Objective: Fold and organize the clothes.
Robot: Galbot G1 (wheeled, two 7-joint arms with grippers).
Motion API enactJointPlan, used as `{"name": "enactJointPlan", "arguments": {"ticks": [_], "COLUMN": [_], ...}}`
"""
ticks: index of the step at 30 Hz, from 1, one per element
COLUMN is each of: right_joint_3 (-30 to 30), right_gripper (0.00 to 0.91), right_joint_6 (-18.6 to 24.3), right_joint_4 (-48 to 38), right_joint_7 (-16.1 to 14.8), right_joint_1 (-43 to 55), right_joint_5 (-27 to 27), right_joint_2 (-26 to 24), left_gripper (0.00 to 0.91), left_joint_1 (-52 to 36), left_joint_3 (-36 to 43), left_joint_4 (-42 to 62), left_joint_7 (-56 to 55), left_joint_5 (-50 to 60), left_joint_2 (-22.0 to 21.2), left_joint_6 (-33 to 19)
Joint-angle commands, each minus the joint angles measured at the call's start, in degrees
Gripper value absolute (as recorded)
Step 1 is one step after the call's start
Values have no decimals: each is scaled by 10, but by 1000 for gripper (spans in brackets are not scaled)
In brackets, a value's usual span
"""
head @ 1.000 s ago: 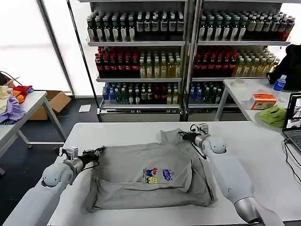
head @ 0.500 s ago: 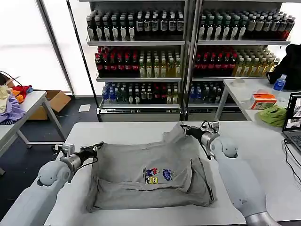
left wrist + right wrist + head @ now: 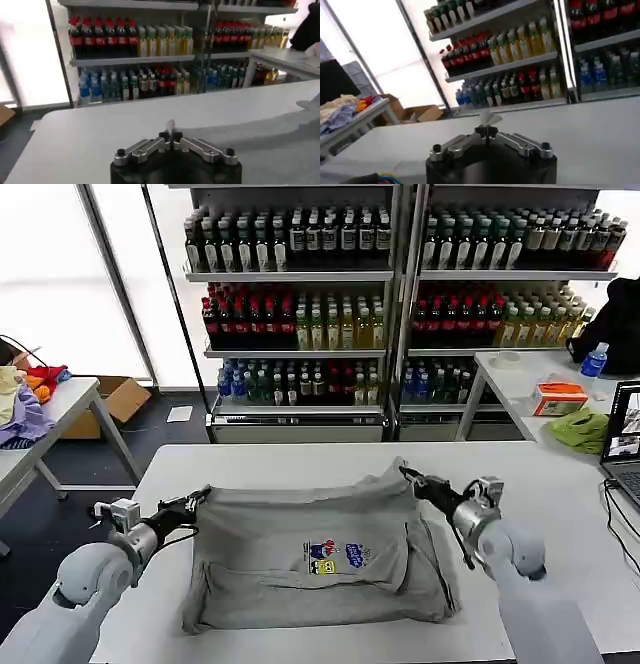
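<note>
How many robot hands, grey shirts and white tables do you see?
Robot hands: 2, left hand and right hand, each pinching the shirt.
Grey shirt: 1
White tables: 3
Total: 6

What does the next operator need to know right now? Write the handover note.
Left claw: shut on the grey shirt, pinching its far left corner.
Right claw: shut on the shirt's far right corner, which is lifted slightly.
The shirt lies on the white table, chest print up, with its near part already folded over into a band.
Done: one fold, both far corners gripped.
Left: probably bring the far edge toward the robot to finish folding, then set the shirt aside.
</note>
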Motion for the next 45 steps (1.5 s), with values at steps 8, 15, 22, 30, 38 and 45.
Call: {"name": "enactJointPlan", "arguments": {"ticks": [8,15,22,30,38,45], "right_joint_3": [127,131,138,189,214,205], "right_gripper": [0,0,907,907,907,907], "right_joint_6": [5,15,22,214,436,446], "right_joint_4": [200,229,246,236,181,164], "right_joint_7": [16,10,24,0,-40,-35], "right_joint_1": [-308,-376,-391,-396,-401,-412], "right_joint_5": [-30,-95,-111,-120,-168,-183], "right_joint_2": [0,38,50,55,51,57], "left_gripper": [30,101,907,907,907,907], "left_joint_1": [267,332,338,361,368,358], "left_joint_3": [-131,-140,-145,-224,-127,-54], "left_joint_4": [-171,-183,-184,-244,-295,-260], "left_joint_7": [-1,20,28,0,-200,-221], "left_joint_5": [40,147,225,209,142,184], "left_joint_2": [2,-18,-28,-39,-105,-173], "left_joint_6": [0,-1,4,-4,-48,-69]}}
